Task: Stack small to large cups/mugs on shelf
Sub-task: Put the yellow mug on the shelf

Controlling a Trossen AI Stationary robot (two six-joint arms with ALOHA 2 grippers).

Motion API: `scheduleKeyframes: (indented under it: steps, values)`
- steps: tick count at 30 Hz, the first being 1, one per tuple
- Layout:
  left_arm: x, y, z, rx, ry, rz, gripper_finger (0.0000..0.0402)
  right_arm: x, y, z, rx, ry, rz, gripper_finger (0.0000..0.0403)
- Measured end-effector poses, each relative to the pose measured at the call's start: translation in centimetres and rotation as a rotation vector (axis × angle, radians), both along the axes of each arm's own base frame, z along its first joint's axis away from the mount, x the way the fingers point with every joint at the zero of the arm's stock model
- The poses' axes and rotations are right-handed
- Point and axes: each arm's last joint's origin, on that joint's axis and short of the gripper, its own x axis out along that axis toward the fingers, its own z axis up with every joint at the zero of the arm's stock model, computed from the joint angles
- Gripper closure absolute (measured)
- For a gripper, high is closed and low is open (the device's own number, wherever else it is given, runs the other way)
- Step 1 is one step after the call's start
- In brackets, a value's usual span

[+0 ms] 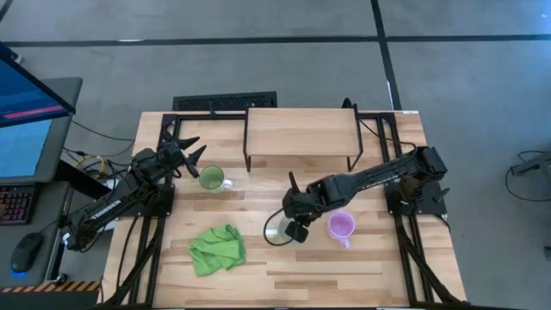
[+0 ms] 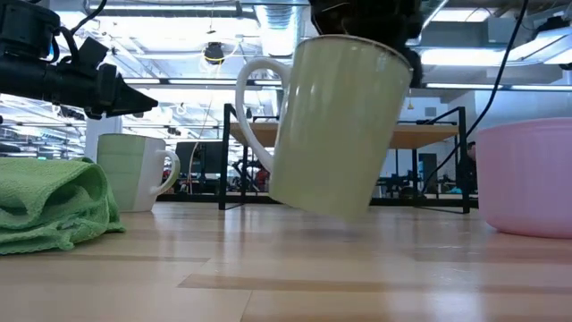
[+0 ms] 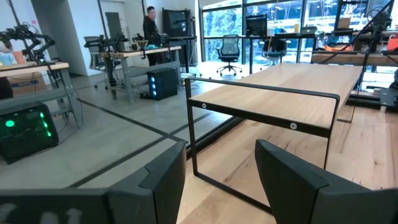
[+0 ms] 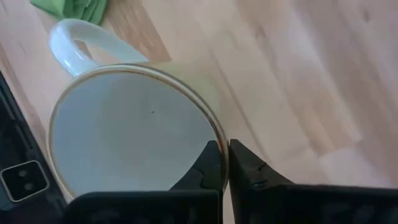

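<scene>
three mugs: the cream mug (image 2: 335,125) hangs tilted above the surface (image 1: 344,267), its rim clamped in the right hand (image 4: 225,163); the purple mug (image 1: 341,226) sits just beside it, the green mug (image 1: 212,179) near the left hand (image 1: 191,155), fingers apart. one shelf (image 1: 301,129), one green cloth (image 1: 217,248).

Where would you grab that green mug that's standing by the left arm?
Probably by the rim, from above: the green mug stands upright, mouth open to the ceiling. One finger goes inside, one outside, away from its white handle. The right gripper pinches the cream mug that way.
</scene>
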Motion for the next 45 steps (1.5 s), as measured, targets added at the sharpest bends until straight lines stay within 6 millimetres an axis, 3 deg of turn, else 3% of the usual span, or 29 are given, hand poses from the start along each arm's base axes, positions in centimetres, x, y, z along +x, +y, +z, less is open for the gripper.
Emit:
scheduleKeyframes:
  steps: [6, 17, 23, 38, 45]
  values:
    - [0.0, 0.0, 0.0, 0.0, 0.0, 0.0, 0.0216, 0.5, -1.9, 1.7, -0.116, -0.018, 0.11, 0.0384]
    - [0.0, 0.0, 0.0, 0.0, 0.0, 0.0, 0.0216, 0.6, -5.1, 6.7, -0.308, -0.034, 0.491, 0.0384]
    - [0.0, 0.0, 0.0, -0.001, 0.0, 0.0, 0.0216, 0.6, -7.1, 7.7, -0.424, -0.018, 0.58, 0.0384]
    - [0.0, 0.0, 0.0, -0.089, -0.072, 0.0, 0.0216, -2.3, -9.0, 8.6, -0.398, 0.18, 0.676, 0.0384]
    - [0.0, 0.0, 0.0, -0.09, -0.073, 0.0, 0.0216, -4.6, -9.0, 11.4, -0.442, 0.117, 0.706, 0.0384]
